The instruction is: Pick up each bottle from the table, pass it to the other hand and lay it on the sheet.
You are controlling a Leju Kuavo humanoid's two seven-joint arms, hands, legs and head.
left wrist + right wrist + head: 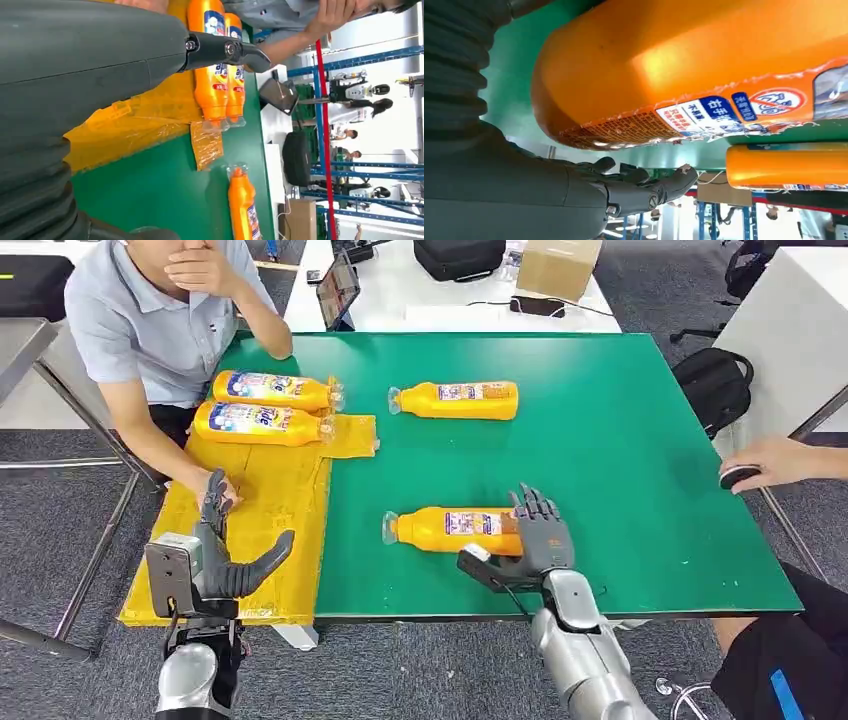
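table [650,440]: green top | on it: yellow sheet [270,500], four orange bottles [470,400] [455,529] lying flat

Grey carpet [60,530] (white desk [440,295] behind).

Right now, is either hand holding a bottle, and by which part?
Neither holds one. The right hand is open at the base end of the near bottle; the left hand is open over the yellow sheet.

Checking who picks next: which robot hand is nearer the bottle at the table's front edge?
Right. The right hand is at the base of the front bottle; the left hand hovers over the yellow sheet, well aside.
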